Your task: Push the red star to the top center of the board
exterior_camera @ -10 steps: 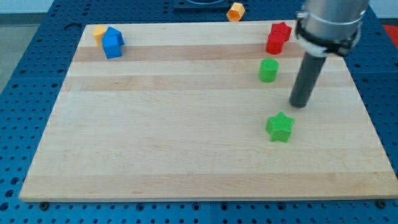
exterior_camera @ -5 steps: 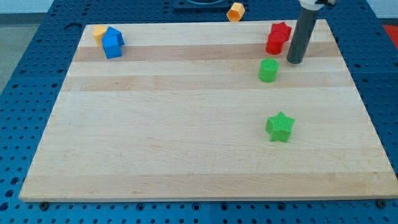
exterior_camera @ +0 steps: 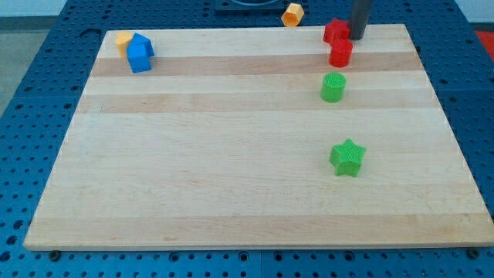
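Observation:
The red star [exterior_camera: 334, 31] lies at the board's top edge, right of centre. A second red block [exterior_camera: 341, 53], shape unclear, sits just below it, touching or nearly touching it. My tip [exterior_camera: 357, 37] is at the top right of the board, right against the red star's right side. Only the lowest part of the rod shows; the rest runs out of the view's top.
A green cylinder [exterior_camera: 333, 87] stands below the red blocks and a green star [exterior_camera: 347, 157] lower down. A blue block [exterior_camera: 140, 53] and a yellow block [exterior_camera: 123, 38] sit together at the top left. An orange block [exterior_camera: 292, 14] lies off the wooden board [exterior_camera: 231, 193], above its top edge.
My tip moved from the right middle of the board up to the top edge. The red star slid left and slightly up, away from the other red block.

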